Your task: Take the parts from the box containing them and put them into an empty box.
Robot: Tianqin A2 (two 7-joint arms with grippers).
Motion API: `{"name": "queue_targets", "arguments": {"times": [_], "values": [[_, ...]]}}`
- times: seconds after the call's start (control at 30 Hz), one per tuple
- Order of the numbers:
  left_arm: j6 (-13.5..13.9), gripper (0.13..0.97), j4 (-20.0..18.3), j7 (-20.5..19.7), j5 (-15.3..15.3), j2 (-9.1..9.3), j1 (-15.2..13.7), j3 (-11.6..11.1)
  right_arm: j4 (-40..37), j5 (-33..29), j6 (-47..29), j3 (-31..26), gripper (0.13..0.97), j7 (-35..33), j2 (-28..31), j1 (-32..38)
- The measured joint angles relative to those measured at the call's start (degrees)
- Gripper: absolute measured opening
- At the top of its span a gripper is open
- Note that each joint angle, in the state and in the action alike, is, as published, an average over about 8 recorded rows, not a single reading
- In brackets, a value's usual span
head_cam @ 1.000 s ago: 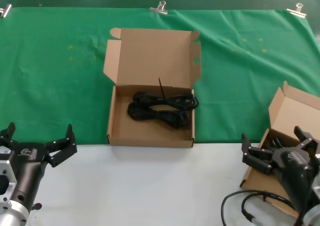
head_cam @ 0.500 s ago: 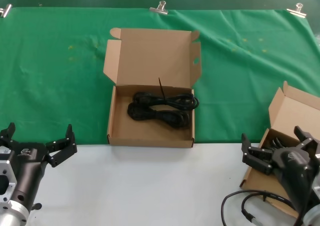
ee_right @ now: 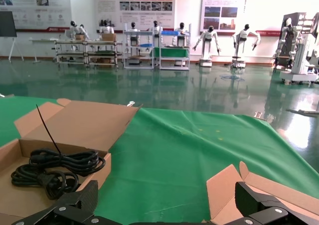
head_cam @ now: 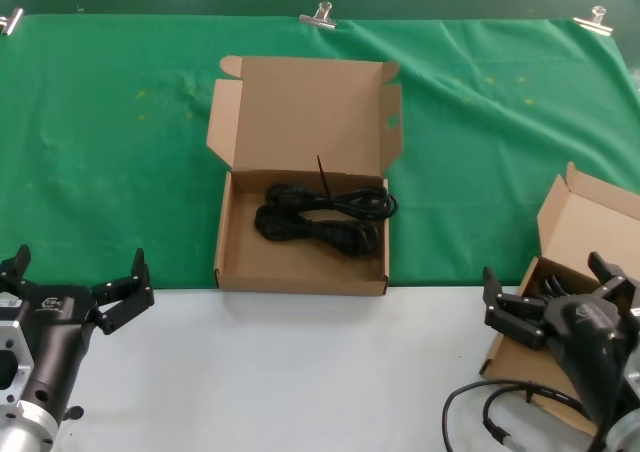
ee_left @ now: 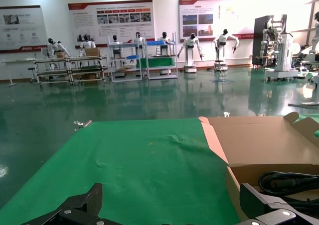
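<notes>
- White, smooth tabletop [head_cam: 300, 372] nearest the robot; beyond it a green cloth [head_cam: 120, 172], faintly creased, held along its far edge by metal binder clips [head_cam: 318, 15].
- Behind the cloth, a hall with a glossy green floor [ee_left: 149, 98], wall posters [ee_right: 133, 6], shelving racks and a row of white humanoid robots [ee_right: 209, 43].
- At mid-cloth, an open cardboard box [head_cam: 232, 262]: plain brown, shallow and rectangular, lid flap leaning well back behind it.
- Inside that box, toward the lid side, the power cords [head_cam: 325, 217]: black, flexible, looped into long thin bundles lying side by side, a thin black tie poking up from them.
- Right of that box, at the tabletop's right edge, a second cardboard box [head_cam: 590, 217], lid raised, interior mostly hidden behind the right tool.
- Left tool [head_cam: 75, 290] low over the tabletop, left of the cord box, black fingers spread wide apart, gripping nothing.
- Right tool [head_cam: 555, 287] low over the second box, fingers likewise spread apart, empty.
- Loose black cable [head_cam: 480, 397] curling on the tabletop beside the right arm.
</notes>
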Motion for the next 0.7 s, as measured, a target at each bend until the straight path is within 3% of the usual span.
{"name": "queue_targets", "arguments": {"times": [0.7], "values": [[0.00,0.966,0.00,0.00,0.00,0.00,0.00,0.00,0.00,0.00,0.00,0.00,0.966,0.00,0.00,0.00]]}}
